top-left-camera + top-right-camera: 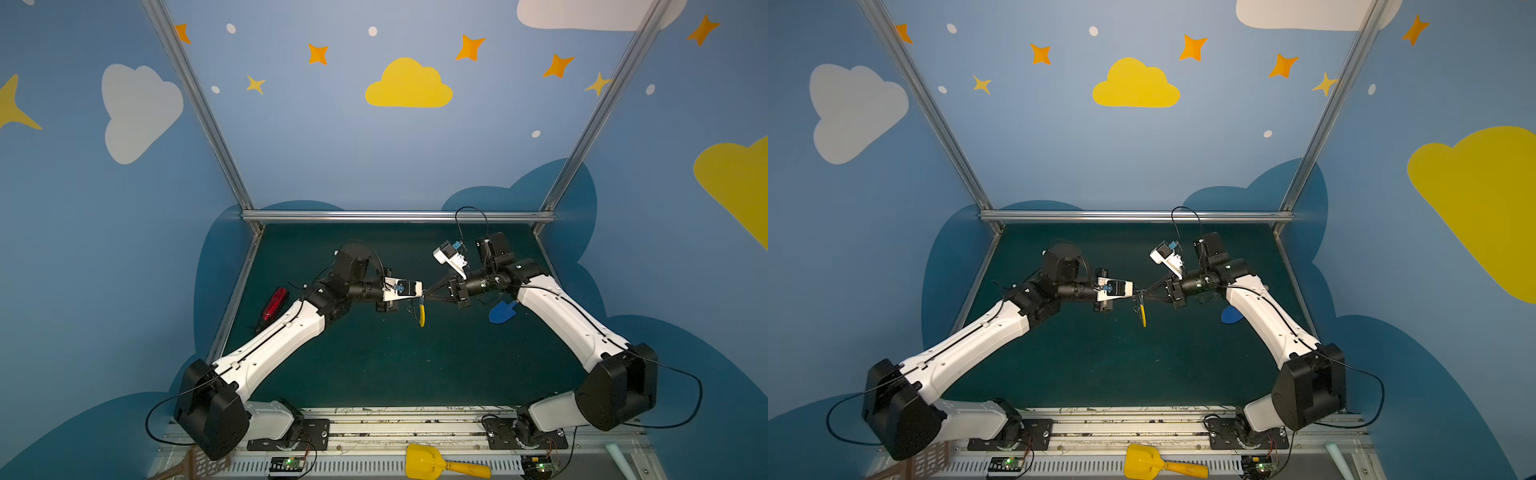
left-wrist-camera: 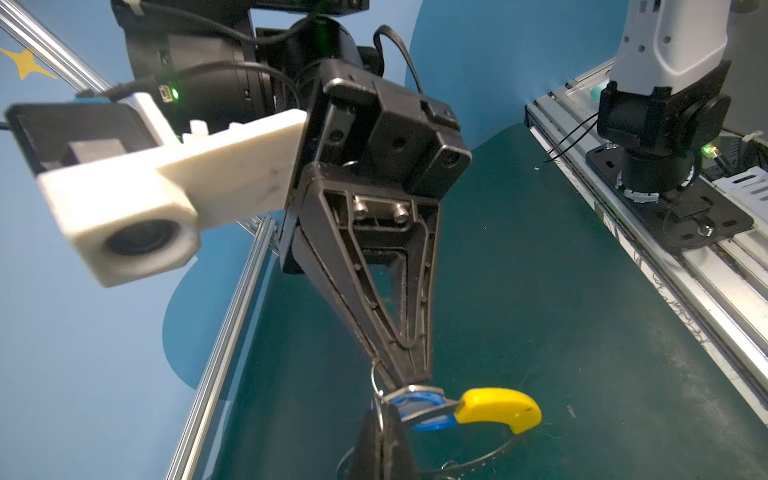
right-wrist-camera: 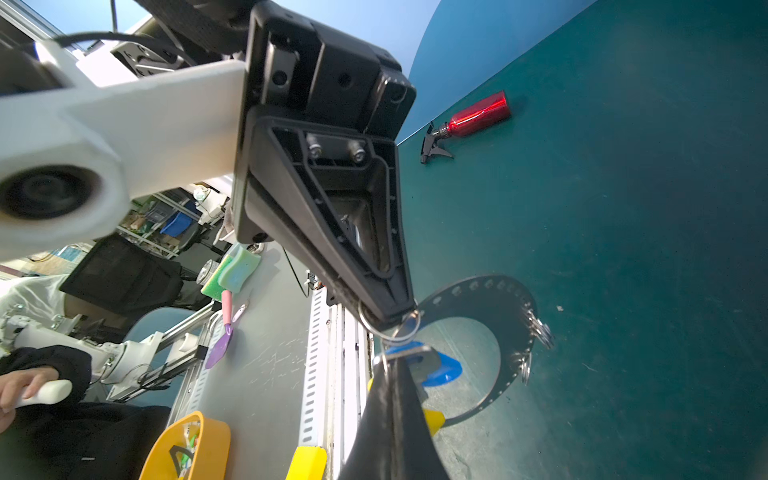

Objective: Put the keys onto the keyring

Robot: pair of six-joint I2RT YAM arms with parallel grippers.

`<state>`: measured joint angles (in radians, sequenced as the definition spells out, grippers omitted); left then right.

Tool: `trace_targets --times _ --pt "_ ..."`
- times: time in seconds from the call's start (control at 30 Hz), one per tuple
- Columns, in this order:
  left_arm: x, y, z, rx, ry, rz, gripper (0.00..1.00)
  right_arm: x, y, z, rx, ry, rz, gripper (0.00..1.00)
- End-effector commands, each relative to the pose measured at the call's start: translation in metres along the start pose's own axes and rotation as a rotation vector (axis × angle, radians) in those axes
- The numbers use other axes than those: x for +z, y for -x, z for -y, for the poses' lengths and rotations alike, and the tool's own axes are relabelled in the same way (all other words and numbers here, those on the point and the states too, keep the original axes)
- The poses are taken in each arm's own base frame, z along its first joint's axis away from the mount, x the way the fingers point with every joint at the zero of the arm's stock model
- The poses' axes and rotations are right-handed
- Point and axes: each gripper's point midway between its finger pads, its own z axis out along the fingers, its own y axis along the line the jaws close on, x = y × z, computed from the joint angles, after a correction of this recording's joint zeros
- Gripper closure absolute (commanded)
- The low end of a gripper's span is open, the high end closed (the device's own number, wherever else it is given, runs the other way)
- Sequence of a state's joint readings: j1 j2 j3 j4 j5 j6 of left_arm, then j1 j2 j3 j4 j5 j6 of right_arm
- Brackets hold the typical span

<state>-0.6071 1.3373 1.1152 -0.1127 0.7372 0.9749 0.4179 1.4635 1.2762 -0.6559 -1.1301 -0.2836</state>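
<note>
Dark, perhaps grey keyring (image 3: 490, 303), yellow sleeve (image 2: 498, 409); blue-tagged keys (image 3: 444, 370); red bottle (image 3: 478, 114).

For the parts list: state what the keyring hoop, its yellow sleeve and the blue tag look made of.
Keyring hoop: likely thin sheet metal, dull dark grey, punched holes. Yellow sleeve: smooth glossy plastic, probably. Blue tag: smooth moulded plastic, apparently.

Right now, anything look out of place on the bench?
The red spray bottle lies tipped on its side at the left edge of the mat, beside the left arm. The blue toy shovel sits partly under the right arm. The yellow scoop lies off the mat, on the front rail. No spill or damage shows.
</note>
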Motion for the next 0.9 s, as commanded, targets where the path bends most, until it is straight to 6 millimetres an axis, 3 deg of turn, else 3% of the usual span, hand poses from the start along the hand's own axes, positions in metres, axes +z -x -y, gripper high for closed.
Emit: trace_targets --times 0.0,0.57,0.67,0.8,0.87 --pt "-0.005 0.020 0.001 0.017 -0.001 0.075 0.96 -0.001 0.006 0.002 0.022 0.016 0.007 1.00" --pt "-0.006 0.026 -0.008 -0.057 0.021 0.142 0.96 -0.006 0.010 0.005 -0.015 0.012 0.005 1.00" --pt "-0.006 0.025 -0.011 -0.102 0.020 0.168 0.96 -0.015 0.012 0.006 -0.096 -0.065 0.010 0.82" --pt "-0.006 0.025 -0.016 -0.140 0.023 0.203 0.96 -0.029 0.014 0.009 -0.169 -0.148 0.034 0.69" --pt "-0.005 0.025 -0.019 -0.155 0.024 0.215 0.96 -0.035 0.017 0.006 -0.204 -0.171 0.046 0.68"
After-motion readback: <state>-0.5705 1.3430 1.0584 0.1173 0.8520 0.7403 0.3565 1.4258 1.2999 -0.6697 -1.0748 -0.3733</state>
